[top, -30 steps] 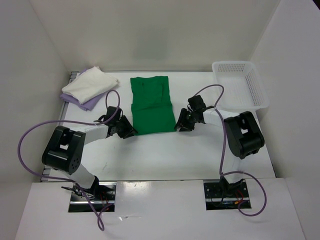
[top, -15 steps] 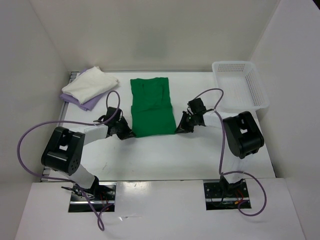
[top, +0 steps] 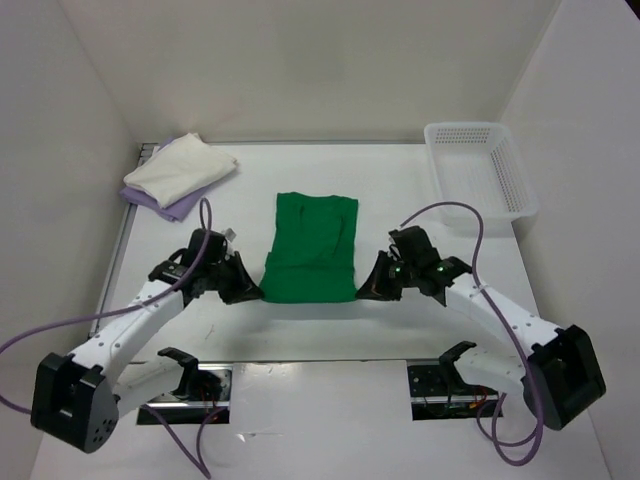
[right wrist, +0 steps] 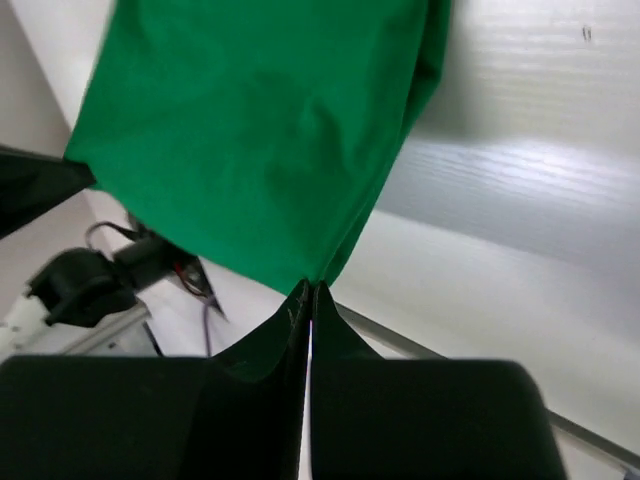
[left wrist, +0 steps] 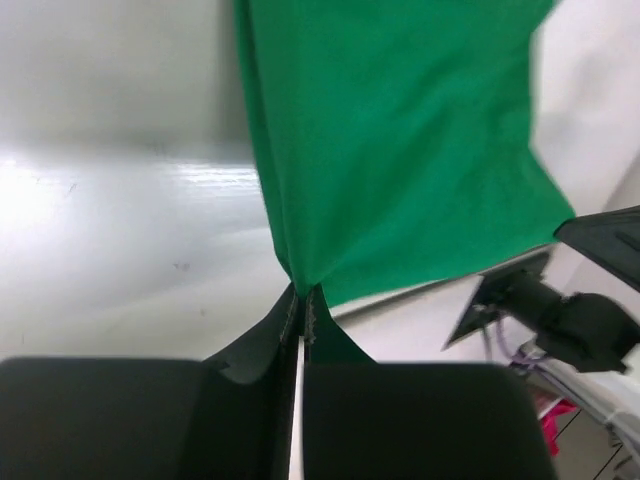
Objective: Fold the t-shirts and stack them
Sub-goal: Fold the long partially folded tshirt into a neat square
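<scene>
At the white worktop's far left corner a folded white cloth t-shirt lies on a folded lavender t-shirt. The left tool is pinched together on the near left corner of the bright green t-shirt at mid-worktop; the right tool clamps its near right corner. The hem seems lifted. A white plastic mesh basket sits far right.

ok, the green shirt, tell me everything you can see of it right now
Plain bright-green soft cloth, the green t-shirt is folded into a narrow panel, no sleeves showing, lightly creased. It lies in the middle of the table, long side running front to back. The left claw is shut on its near left corner, the right claw on its near right corner. The near hem looks stretched and lifted between them, the far end resting on the table. Nothing else touches it.
</scene>
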Motion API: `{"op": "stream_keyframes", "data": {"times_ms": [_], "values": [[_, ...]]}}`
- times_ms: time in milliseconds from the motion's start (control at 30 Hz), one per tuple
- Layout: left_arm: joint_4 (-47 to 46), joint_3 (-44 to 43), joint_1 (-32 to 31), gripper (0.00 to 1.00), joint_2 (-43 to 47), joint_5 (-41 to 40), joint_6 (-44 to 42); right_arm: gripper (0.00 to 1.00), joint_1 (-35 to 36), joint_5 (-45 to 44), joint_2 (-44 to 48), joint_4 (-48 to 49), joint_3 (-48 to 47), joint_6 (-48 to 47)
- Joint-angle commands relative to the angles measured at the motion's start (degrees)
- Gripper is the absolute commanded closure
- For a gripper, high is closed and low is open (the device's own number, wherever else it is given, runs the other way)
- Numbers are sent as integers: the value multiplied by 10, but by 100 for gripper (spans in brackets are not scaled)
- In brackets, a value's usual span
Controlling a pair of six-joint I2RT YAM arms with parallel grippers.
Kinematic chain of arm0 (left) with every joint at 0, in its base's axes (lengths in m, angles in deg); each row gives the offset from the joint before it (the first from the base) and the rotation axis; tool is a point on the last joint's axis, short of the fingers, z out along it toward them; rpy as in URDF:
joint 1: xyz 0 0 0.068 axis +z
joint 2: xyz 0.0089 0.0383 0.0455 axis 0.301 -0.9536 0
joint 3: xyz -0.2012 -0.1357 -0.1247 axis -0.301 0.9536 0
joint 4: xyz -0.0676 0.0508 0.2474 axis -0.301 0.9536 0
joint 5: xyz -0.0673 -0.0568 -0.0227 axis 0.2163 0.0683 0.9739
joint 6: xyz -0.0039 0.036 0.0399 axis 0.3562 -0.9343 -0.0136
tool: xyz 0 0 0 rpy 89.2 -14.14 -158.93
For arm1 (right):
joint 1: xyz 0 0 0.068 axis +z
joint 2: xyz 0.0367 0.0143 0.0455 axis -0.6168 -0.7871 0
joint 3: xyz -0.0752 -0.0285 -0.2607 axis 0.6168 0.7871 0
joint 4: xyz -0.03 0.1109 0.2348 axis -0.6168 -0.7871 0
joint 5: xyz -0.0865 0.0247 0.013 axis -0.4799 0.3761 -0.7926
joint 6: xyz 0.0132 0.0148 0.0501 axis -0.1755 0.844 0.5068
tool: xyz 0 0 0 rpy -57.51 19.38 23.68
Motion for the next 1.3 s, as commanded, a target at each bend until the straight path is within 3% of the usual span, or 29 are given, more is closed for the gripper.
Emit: {"op": "stream_keyframes", "data": {"times_ms": [0,267,400,533,767,933,967,1033,1067,1100,1200,1267], "values": [[79,-86,20,100,26,1,5,100,-24,-3,-5,-57,-67,-11],[-52,-306,55,100,-220,-51,-47,100,-141,-15,-246,-27,-332,-140],[-101,-384,95,100,-363,-51,-42,100,-161,-9,-386,-27,-459,-171],[-123,-446,110,100,-452,-65,-34,100,-172,-9,-516,-20,-571,-176],[-161,-513,126,98,-545,-65,-7,100,-178,-2,-618,-14,-673,-170],[-208,-534,126,80,-552,-53,16,100,-178,-19,-623,-14,-697,-152],[-208,-542,126,67,-552,-53,16,98,-178,-19,-623,-14,-697,-152],[-199,-563,126,51,-552,-58,9,84,-178,-19,-623,-14,-702,-152],[-194,-563,126,45,-552,-58,9,69,-178,-19,-615,-14,-702,-152],[-194,-554,126,38,-545,-58,9,64,-178,-19,-604,-14,-702,-152],[-213,-528,126,34,-516,-76,9,59,-178,-24,-578,-14,-708,-157],[-237,-490,126,40,-492,-59,14,63,-173,-24,-561,-20,-690,-162]]}}
